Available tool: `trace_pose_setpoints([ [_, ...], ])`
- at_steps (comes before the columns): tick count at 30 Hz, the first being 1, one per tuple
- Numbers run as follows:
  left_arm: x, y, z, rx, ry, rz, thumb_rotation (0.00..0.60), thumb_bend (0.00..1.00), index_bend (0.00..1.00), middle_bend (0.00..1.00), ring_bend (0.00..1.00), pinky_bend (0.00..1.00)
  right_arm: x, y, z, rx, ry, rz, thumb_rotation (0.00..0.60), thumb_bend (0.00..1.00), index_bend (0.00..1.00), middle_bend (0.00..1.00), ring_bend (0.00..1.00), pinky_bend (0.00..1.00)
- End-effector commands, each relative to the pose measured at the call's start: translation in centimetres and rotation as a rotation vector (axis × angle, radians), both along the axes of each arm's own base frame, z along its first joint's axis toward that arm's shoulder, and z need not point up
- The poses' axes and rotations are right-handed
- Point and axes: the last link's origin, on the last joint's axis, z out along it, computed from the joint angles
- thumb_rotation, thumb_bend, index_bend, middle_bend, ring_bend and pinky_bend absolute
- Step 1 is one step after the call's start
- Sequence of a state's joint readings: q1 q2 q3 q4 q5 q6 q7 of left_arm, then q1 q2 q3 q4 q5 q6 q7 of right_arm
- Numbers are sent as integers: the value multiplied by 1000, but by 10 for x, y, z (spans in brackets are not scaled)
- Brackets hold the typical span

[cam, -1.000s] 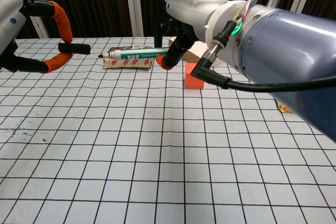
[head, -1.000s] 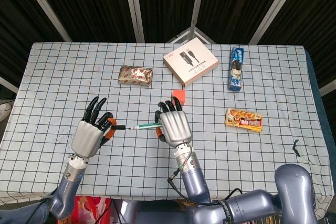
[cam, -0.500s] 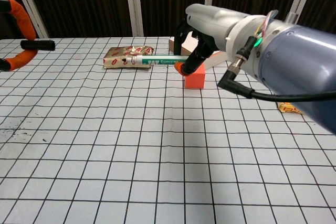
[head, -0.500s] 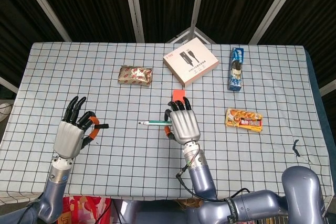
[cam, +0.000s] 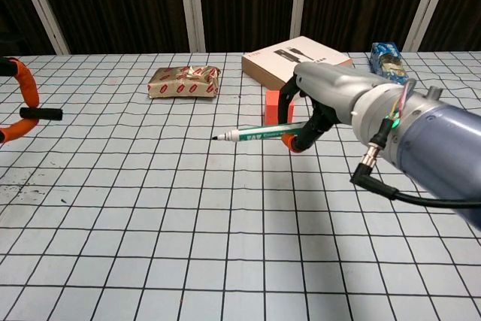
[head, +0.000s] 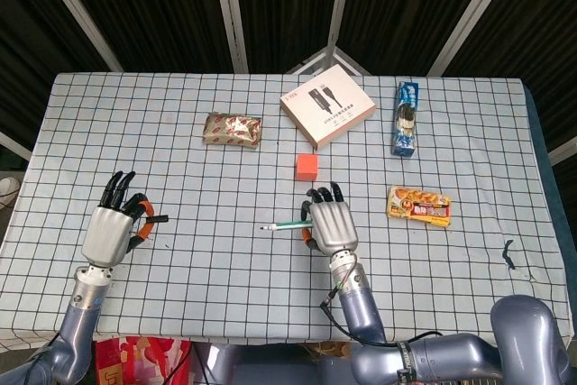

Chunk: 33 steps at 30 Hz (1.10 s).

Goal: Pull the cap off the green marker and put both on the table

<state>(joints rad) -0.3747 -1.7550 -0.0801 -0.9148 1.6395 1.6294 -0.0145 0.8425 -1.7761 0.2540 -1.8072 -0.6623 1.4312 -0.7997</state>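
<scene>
Since the earlier frames both hands have drawn apart and down toward the table, widening the gap between marker and cap. The right hand now sits near the middle of the checkered worktop, its fingers clamped on the green marker, which points to the left with its bare dark tip exposed. In the chest view the marker looks lifted clear of the cloth, though how far above it cannot be judged. The left hand is out at the worktop's left side, well apart from the right, and pinches the black cap between two orange-tipped fingers, the other fingers spread above it; the cap lies roughly level, and it probably hangs above the surface, but the edge of the chest view cuts the hand off. Beyond the right hand stands an orange cube, with a white cable box farther back. A gold-and-red snack packet lies back left, a blue packet back right, and an orange-yellow snack bag just right of the right hand.
</scene>
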Motion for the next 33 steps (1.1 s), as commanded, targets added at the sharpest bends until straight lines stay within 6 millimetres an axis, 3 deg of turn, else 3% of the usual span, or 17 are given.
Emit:
trace_pose_setpoints([
  [1,1,4,-11,-37,-11,13,600,449,599,455,96,95,-7,2,-9,20,0,-9,600,587,806,246,172,58],
  [9,5,6,-39,-148,17,28,600,438,526,399,71,95,-21,0,-26,42,10,-35,600,590,806,249,174,57],
  [16,1,1,-46,-211,56,52,600,435,249,78,0,49,-24,-1,-28,42,8,-36,600,590,806,249,174,59],
  [20,7,-1,-32,-199,23,39,600,436,171,52,0,49,-26,-4,-32,48,2,-46,600,589,806,249,174,58],
  [28,25,-3,15,-96,-43,3,600,437,161,57,0,45,-38,-9,-45,62,13,-68,600,590,766,248,171,59],
  [31,30,-7,37,-66,-46,1,600,436,157,50,0,37,-46,-10,-47,82,63,-87,600,544,591,240,140,55],
  [33,32,-10,48,-54,-44,-3,600,436,151,33,0,25,-50,-10,-46,94,97,-101,600,423,400,203,100,45],
])
